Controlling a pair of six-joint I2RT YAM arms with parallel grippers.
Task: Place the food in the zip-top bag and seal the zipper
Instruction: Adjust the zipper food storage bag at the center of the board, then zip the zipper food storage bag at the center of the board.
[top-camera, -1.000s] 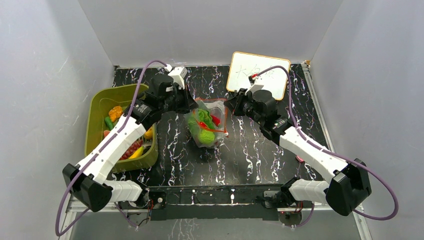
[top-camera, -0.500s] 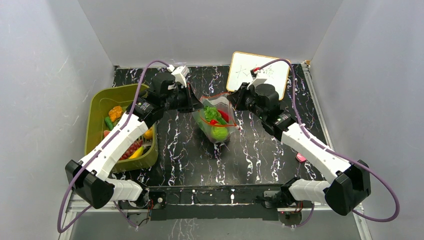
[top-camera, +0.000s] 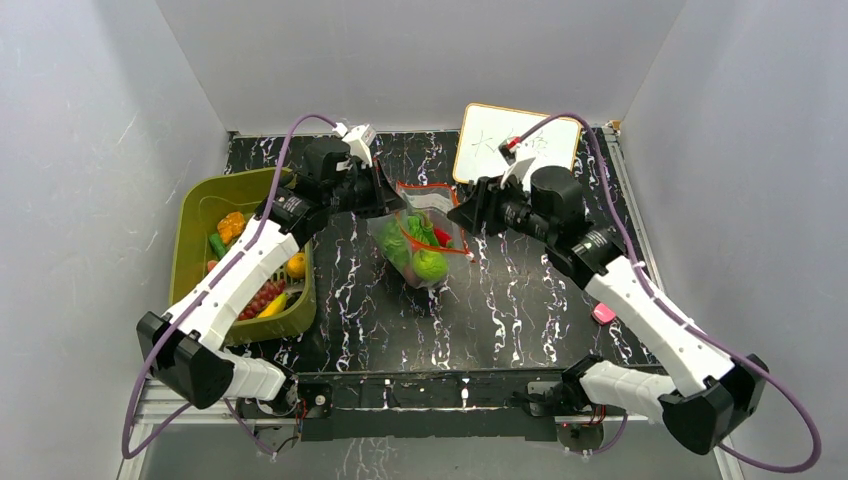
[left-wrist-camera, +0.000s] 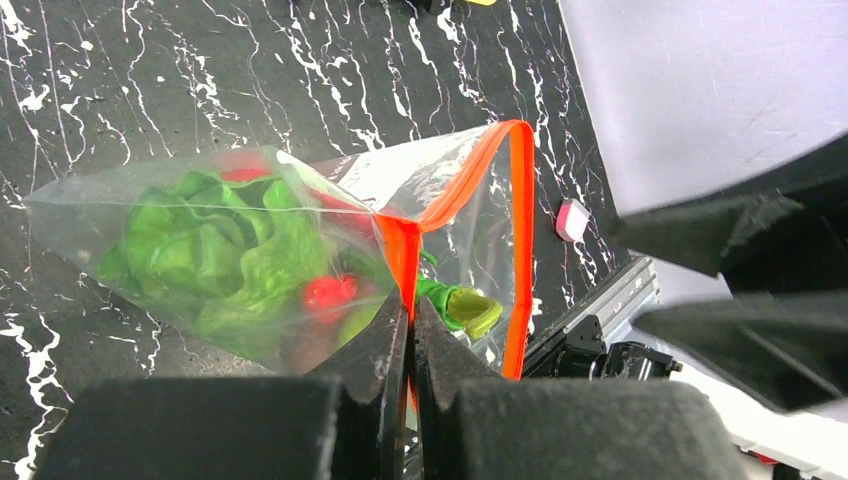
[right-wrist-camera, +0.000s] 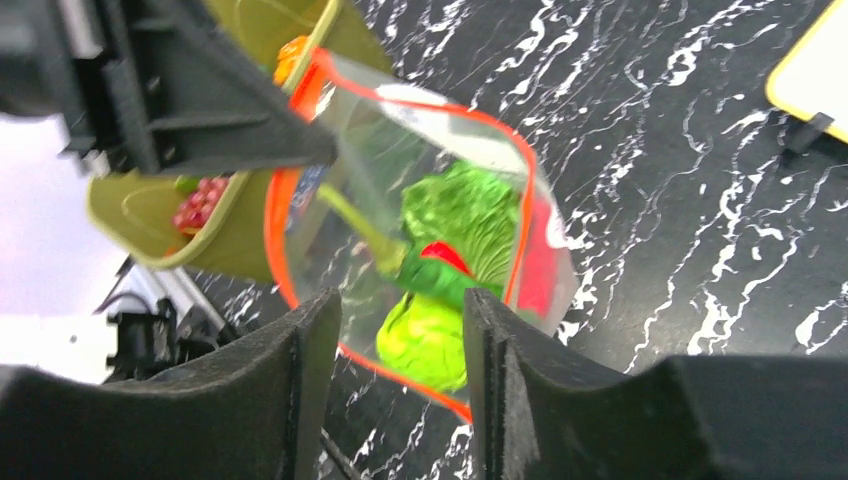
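- Left gripper (left-wrist-camera: 410, 318) is clamped shut on the zipper (left-wrist-camera: 520, 220), the red-orange strip along the mouth of the zip-top bag (left-wrist-camera: 460, 215).
- Right gripper (right-wrist-camera: 400, 300) has its jaws apart just beside the bag's mouth, holding nothing.
- A second ago those jaws were closed at the bag's mouth; they have since let go.
- Leafy cabbage (left-wrist-camera: 215, 255) and red pieces (left-wrist-camera: 328, 293) sit inside the bag, mid-table.
- Olive basket (top-camera: 190, 225) with more food (top-camera: 232, 225) sits to the left, and a whiteboard (top-camera: 515, 145) stands far right.
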